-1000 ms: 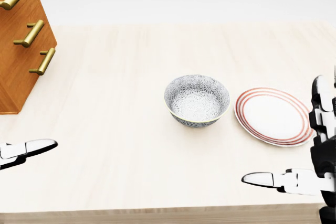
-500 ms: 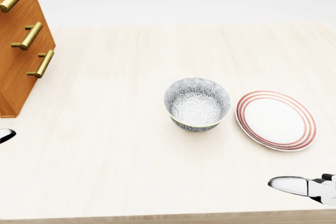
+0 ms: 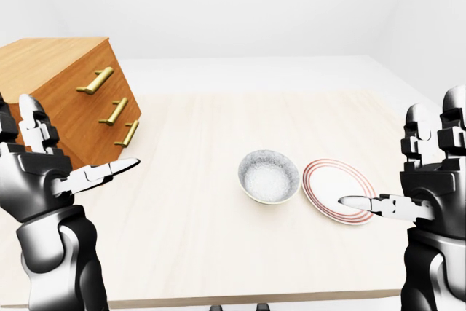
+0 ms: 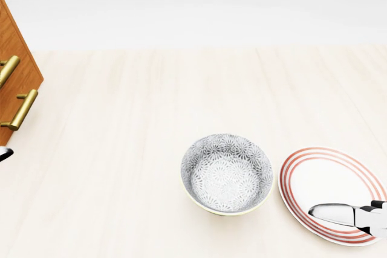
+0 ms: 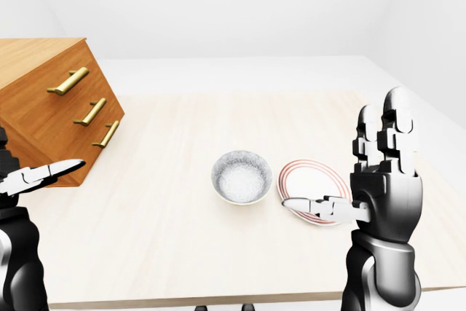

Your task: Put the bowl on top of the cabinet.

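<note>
No readable text, labels or numbers anywhere.

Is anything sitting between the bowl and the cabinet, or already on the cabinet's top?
Nothing visible does. Only bare table lies between the bowl and the cabinet, and the cabinet's visible top carries nothing.

walls (image 3: 240, 5): plain white | floor (image 3: 240, 71): white | table (image 3: 211, 125): pale wood
</note>
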Motion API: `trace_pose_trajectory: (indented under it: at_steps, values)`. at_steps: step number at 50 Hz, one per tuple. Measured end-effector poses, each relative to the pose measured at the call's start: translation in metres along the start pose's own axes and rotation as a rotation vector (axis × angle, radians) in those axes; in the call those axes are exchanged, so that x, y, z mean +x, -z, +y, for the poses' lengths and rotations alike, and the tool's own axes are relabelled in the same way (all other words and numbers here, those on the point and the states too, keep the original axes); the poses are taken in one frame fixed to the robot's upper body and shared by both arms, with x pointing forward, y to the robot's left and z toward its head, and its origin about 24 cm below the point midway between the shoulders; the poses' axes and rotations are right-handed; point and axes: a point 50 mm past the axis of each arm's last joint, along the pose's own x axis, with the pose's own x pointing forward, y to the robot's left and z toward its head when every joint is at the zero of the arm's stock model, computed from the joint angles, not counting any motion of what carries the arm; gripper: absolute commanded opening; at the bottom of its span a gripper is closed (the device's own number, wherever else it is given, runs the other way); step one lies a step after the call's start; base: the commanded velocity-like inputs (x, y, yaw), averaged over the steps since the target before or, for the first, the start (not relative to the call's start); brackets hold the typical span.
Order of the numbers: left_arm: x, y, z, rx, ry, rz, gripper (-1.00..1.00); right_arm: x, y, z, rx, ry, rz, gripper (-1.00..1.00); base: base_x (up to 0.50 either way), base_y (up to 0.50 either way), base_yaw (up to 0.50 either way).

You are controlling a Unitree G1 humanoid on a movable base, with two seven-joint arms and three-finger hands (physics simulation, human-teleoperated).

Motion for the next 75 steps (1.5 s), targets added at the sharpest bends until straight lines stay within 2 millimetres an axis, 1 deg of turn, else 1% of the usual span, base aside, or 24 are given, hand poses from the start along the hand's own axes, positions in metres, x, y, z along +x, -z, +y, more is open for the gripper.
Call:
trace_pose_trajectory:
  at_steps: [6, 16, 75]
  values:
    - [0.0000, -0.0004, 0.0003, 0.000, -0.001, -0.001, 1.00, -0.0003, 0.0001, 0.0000, -0.005, 0.001, 0.002, 1.00, 0.42, -0.04, 0.00]
    - [0.0000, 0.0001, 0.0005, -0.002, -0.001, 0.001, 1.00, -0.0010, 0.0032, 0.0001, -0.021, 0.002, 0.020, 1.00, 0.00, 0.00, 0.00]
    - [-0.0003, -0.0034, 0.0007, -0.008, -0.001, -0.012, 1.00, -0.0017, 0.0086, 0.0017, -0.051, -0.013, 0.049, 1.00, 0.00, 0.26, 0.00]
